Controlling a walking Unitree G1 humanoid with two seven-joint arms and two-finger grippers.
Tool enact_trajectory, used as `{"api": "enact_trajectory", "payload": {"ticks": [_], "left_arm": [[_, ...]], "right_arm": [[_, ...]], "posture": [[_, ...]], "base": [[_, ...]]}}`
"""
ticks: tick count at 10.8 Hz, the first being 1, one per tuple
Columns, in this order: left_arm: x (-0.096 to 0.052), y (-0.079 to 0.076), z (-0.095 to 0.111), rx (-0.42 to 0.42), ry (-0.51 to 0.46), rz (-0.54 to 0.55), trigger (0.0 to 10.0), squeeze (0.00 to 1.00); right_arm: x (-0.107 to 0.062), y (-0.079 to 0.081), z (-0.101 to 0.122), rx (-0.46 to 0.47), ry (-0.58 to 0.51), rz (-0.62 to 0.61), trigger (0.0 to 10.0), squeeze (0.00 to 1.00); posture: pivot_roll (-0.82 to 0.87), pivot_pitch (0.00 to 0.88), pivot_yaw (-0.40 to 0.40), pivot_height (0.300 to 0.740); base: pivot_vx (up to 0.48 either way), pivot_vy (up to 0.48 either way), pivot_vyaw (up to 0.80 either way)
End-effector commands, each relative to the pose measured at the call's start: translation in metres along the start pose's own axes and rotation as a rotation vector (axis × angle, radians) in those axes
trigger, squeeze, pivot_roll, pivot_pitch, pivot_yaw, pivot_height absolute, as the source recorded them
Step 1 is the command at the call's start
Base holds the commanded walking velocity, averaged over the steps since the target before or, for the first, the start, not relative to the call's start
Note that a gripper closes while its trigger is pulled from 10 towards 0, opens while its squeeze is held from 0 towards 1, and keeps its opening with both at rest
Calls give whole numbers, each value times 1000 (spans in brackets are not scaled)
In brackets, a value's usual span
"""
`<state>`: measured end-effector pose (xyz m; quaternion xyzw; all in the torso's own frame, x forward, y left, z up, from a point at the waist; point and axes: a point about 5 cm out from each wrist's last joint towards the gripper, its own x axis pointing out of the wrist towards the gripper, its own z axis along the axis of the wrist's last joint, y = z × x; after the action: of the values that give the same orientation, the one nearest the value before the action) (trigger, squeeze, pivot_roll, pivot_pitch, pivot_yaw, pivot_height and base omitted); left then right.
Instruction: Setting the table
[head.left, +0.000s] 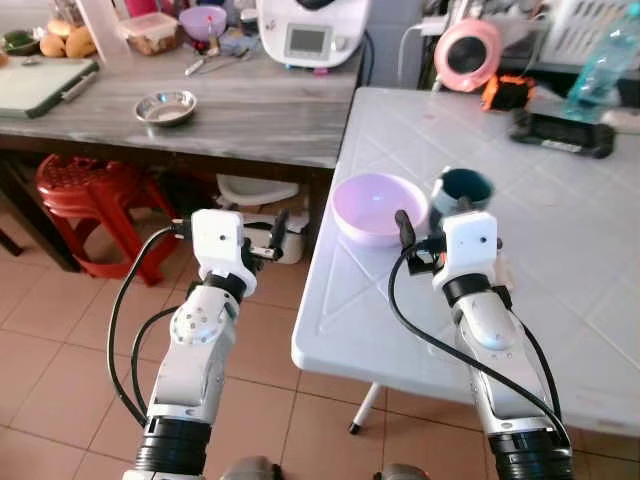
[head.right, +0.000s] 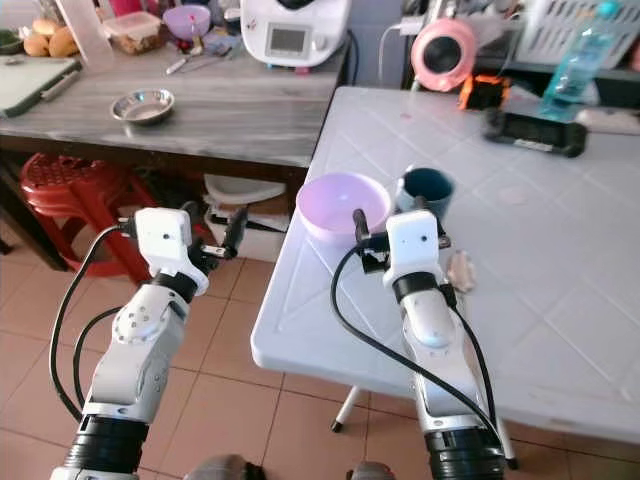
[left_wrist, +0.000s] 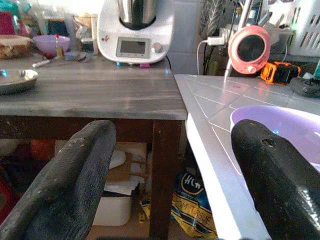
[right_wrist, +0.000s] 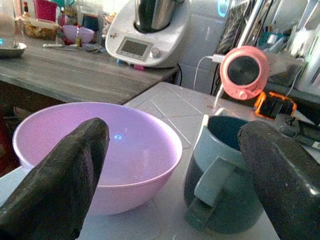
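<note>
The right gripper (right_wrist: 165, 175) hovers over the near left part of the white plastic table (head.left: 560, 250), fingers spread wide and holding nothing. Just beyond it sits a deep, glossy lilac plastic bowl (head.left: 378, 208), empty, with a dark teal mug (head.left: 462, 190) just beside it on the right. The left gripper (left_wrist: 170, 180), fingers also apart, hangs off the table's left edge, facing the grey wooden counter (head.left: 240, 110).

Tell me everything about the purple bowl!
The purple bowl is round and deep, in a pale lilac colour that looks like smooth plastic. It is empty and stands upright near the front left corner of the white table. A dark teal mug stands close on its right; whether they touch is unclear. The right end effector is open just in front of bowl and mug, not touching the bowl.
</note>
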<state>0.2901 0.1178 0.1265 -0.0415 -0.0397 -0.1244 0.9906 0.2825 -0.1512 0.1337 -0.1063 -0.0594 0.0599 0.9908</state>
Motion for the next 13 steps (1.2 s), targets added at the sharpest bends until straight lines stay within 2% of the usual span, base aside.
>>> {"api": "enact_trajectory", "payload": {"ticks": [1, 3, 4, 5, 6, 8, 9, 11, 13], "left_arm": [[0, 5, 7, 12, -23, 9, 10000, 0], [0, 7, 6, 17, -13, 18, 10000, 0], [-2, 6, 1, 25, 25, 13, 10000, 0], [-5, 5, -2, 26, 42, 11, 10000, 0], [-7, 5, -4, 27, 62, 6, 10000, 0], [-10, 5, -8, 29, 96, -7, 10000, 0], [-13, 4, -9, 29, 110, -12, 10000, 0], [-19, 9, -12, 34, 143, -3, 10000, 0], [-22, 9, -13, 38, 165, -12, 10000, 0]], "right_arm": [[2, 5, 10, -15, -44, 46, 10000, 0], [4, 15, 7, -53, -17, 180, 10000, 0], [7, 16, 4, -70, 12, 249, 10000, 47], [11, 16, 3, -102, 15, 281, 10000, 141], [17, 14, 4, -106, 24, 288, 10000, 1000], [27, 13, 3, -142, 73, 327, 10000, 1000], [30, 17, -1, -202, 112, 404, 10000, 0], [42, 16, 4, -169, 130, 450, 10000, 0], [48, 19, 5, -190, 147, 502, 10000, 0]], "posture": [[-62, 0, 18, 740], [-59, 0, 20, 740], [-58, 0, 23, 740], [-56, 0, 24, 740], [-52, 0, 25, 740], [-48, 0, 29, 740], [-44, 0, 30, 740], [-36, 0, 33, 740], [-35, 3, 36, 740]], "base": [[0, 0, 0], [0, 0, 0], [0, 0, 0], [0, 0, 0], [0, 0, 0], [0, 0, 0], [0, 0, 0], [0, 0, 0], [0, 0, 0]]}}
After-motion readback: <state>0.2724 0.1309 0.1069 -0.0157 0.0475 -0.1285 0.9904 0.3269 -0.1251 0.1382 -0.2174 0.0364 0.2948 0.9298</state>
